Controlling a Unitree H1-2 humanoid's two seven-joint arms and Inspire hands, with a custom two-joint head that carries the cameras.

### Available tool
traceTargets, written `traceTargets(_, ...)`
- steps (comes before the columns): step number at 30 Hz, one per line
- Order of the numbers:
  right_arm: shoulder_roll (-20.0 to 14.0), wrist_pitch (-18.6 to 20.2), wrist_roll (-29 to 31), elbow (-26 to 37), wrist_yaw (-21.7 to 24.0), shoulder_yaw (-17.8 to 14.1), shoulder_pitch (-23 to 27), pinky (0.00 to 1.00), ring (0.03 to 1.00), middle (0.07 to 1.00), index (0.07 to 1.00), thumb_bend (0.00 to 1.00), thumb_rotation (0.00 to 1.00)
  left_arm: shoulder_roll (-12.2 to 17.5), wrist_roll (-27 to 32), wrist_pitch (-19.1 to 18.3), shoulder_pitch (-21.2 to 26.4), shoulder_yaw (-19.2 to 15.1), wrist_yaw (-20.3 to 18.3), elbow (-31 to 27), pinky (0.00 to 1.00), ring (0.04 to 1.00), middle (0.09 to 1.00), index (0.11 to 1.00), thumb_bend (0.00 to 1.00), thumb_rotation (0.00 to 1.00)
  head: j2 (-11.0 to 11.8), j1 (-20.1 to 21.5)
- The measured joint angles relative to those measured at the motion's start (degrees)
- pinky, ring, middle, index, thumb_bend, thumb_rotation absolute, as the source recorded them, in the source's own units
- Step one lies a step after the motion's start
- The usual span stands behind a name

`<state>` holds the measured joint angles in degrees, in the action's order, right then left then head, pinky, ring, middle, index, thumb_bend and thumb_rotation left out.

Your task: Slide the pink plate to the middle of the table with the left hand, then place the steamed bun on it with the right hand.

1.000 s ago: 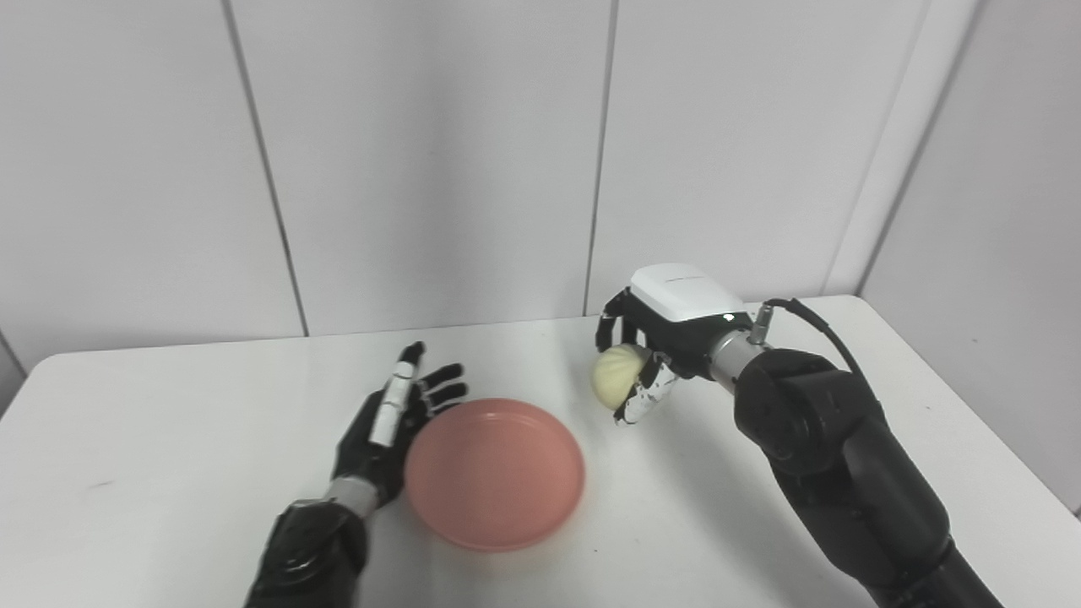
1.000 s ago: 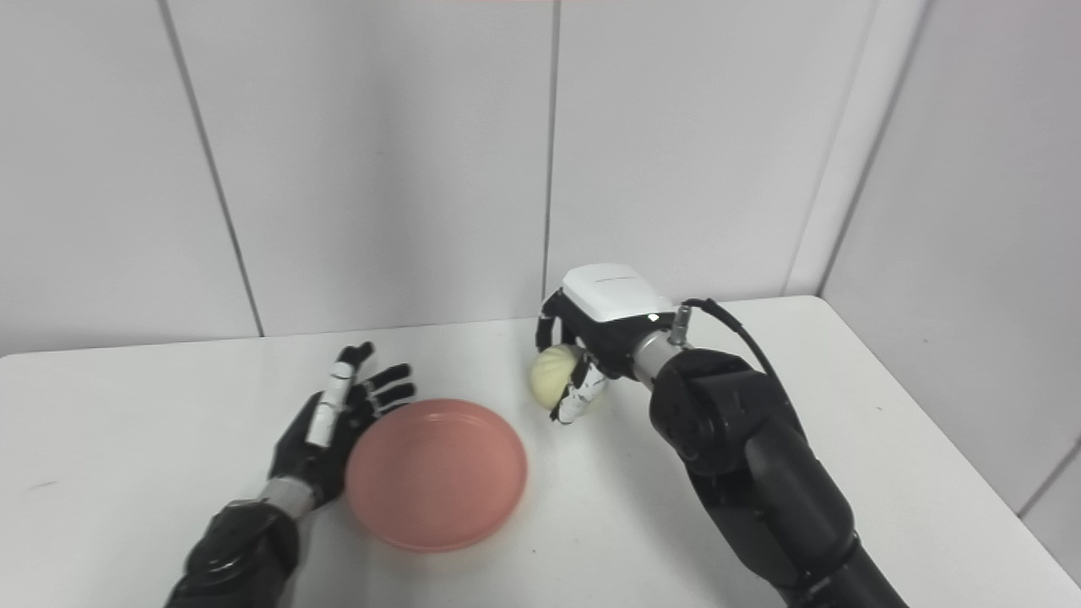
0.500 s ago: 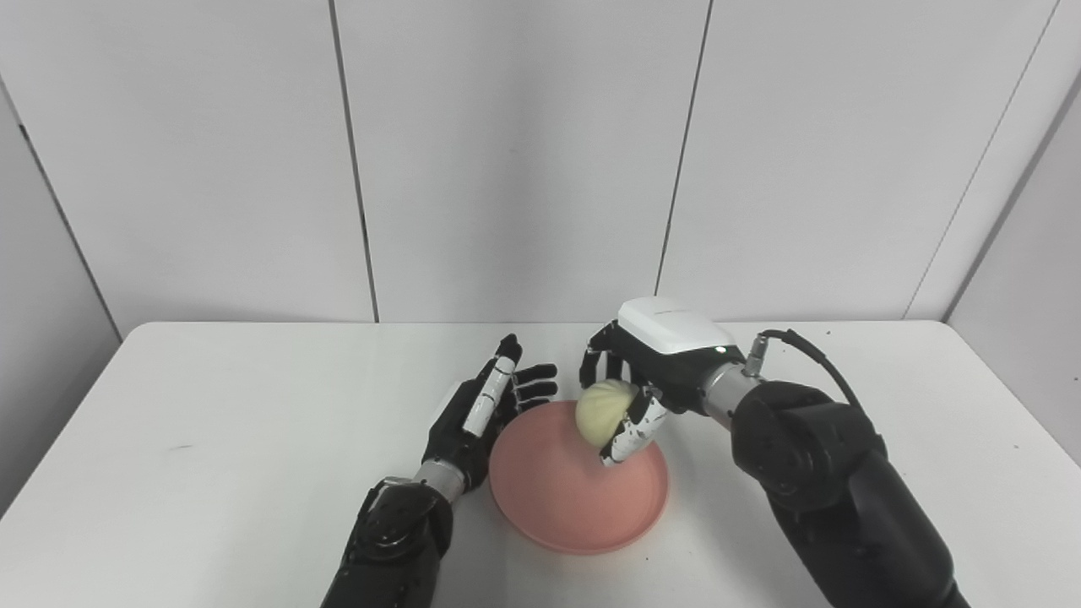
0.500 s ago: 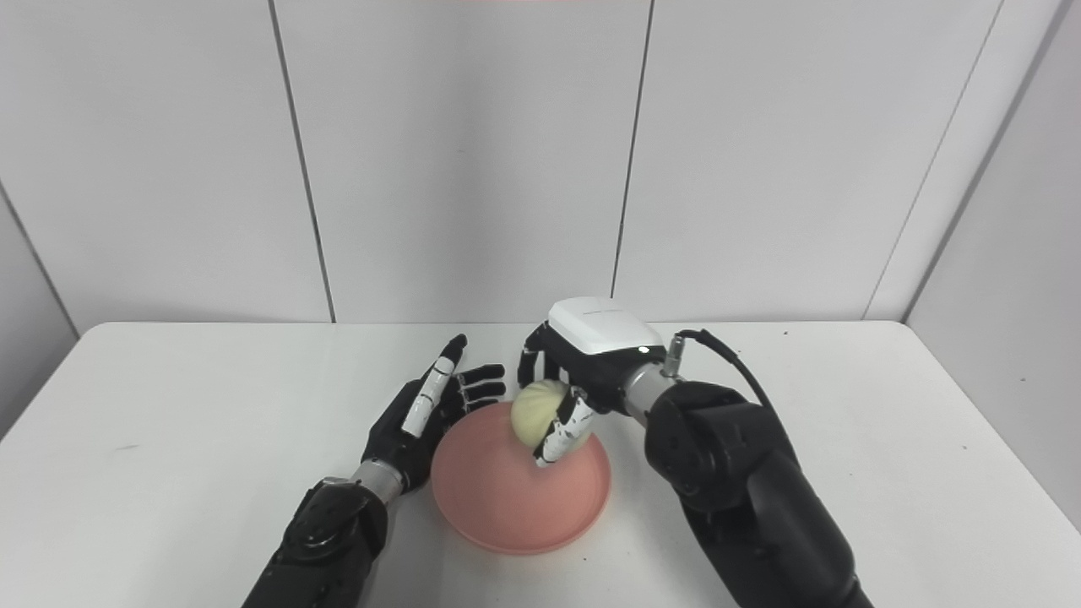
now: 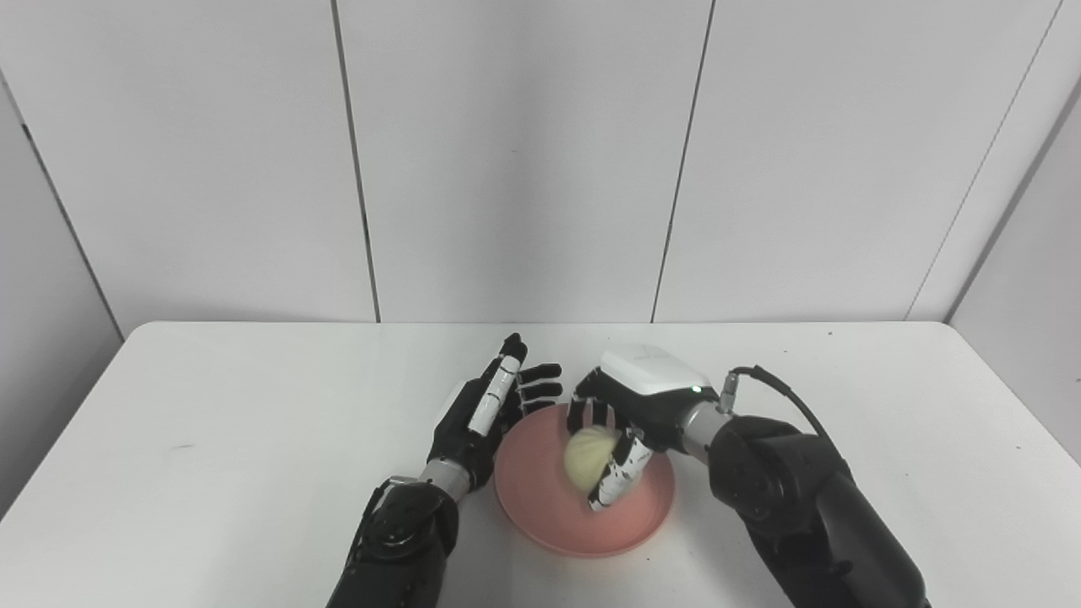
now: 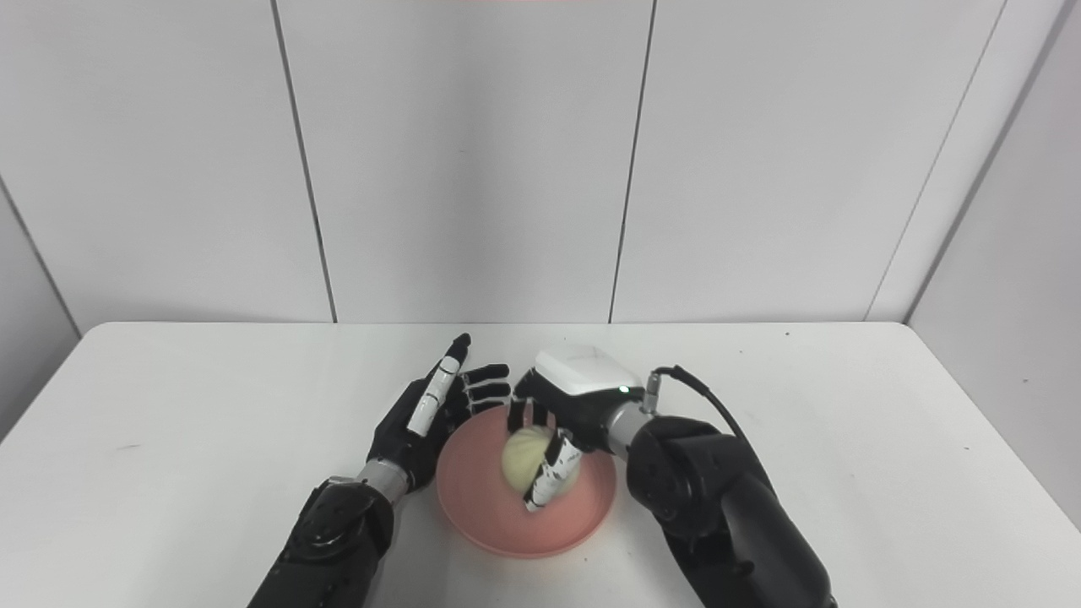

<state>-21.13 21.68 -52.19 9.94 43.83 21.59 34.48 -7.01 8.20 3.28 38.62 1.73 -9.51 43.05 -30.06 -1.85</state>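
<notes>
Two arms come in from the bottom edge, and the near rim of the pink plate (image 5: 583, 545) lies between them, close to the middle of the white table (image 5: 211, 473). Just beyond that rim, the right hand (image 5: 629, 426) reaches in from the right over the plate's floor, its fingers and thumb wrapped around the steamed bun (image 5: 589, 453). The bun sits over the plate's centre, low above it; whether its underside already touches the plate I cannot tell, since the thumb hides the contact. As I judge it, the coming move turns on this: the bun lies straight above its target, so only a short drop and a parting of the fingers remain, with no sideways travel. The bun is round, so no axis needs aligning. Farther back on the left, the left hand (image 5: 486, 414) stands with fingers spread, holding nothing, its palm just beside the plate's left rim. Behind everything rises the pale panelled wall (image 5: 524, 152).
</notes>
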Motion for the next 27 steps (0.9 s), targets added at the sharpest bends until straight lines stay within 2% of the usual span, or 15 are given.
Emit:
traceTargets(13, -0.9, -4.4, 0.4, -5.0, -5.5, 1.8, -1.0, 0.27, 0.357, 0.426, 0.531, 0.52, 0.00, 0.2, -0.1, 0.0, 0.0, 0.3, -0.1, 0.0, 0.73, 0.723, 0.755, 1.000, 0.70, 0.85, -0.1, 0.2)
traceTargets(18, -1.0, -6.4, 0.5, -5.7, -7.8, 2.1, -1.4, 0.34, 0.439, 0.450, 0.526, 0.53, 0.01, 0.2, -0.1, 0.0, 0.0, 0.3, -0.1, 0.2, 0.72, 0.722, 0.758, 1.000, 0.70, 0.85, 0.0, 0.2)
traceTargets(19, -1.0, -6.6, 0.6, -5.8, -8.3, 2.1, -1.5, 0.39, 0.504, 0.573, 0.600, 0.74, 0.20, 0.2, -0.1, 0.0, 0.0, 0.3, -0.1, 0.2, 0.70, 0.714, 0.758, 1.000, 0.70, 0.85, 0.0, 0.2)
traceTargets(21, -1.0, -7.1, 0.9, -5.9, -9.2, 2.0, -1.6, 0.47, 0.599, 0.680, 0.654, 0.86, 0.33, 0.2, -0.1, -0.1, 0.0, 0.3, -0.1, 0.2, 0.68, 0.710, 0.757, 1.000, 0.69, 0.85, 0.0, 0.2)
traceTargets(22, -1.0, -7.2, 1.1, -5.9, -9.6, 2.0, -1.8, 0.47, 0.599, 0.680, 0.654, 0.86, 0.33, 0.1, -0.1, -0.1, 0.0, 0.3, -0.1, 0.2, 0.68, 0.710, 0.757, 1.000, 0.69, 0.85, 0.0, 0.2)
traceTargets(23, -1.0, -7.2, 1.2, -5.8, -9.9, 2.0, -2.0, 0.53, 0.646, 0.714, 0.676, 0.90, 0.36, 0.1, -0.1, -0.1, 0.0, 0.3, -0.2, 0.2, 0.67, 0.708, 0.757, 1.000, 0.69, 0.85, 0.0, 0.3)
traceTargets(27, -1.2, -7.3, 1.2, -5.4, -10.1, 2.0, -2.5, 0.64, 0.739, 0.770, 0.705, 0.95, 0.41, 0.2, -0.1, -0.1, 0.0, 0.3, -0.5, 0.2, 0.66, 0.710, 0.759, 1.000, 0.69, 0.85, -0.1, 0.3)
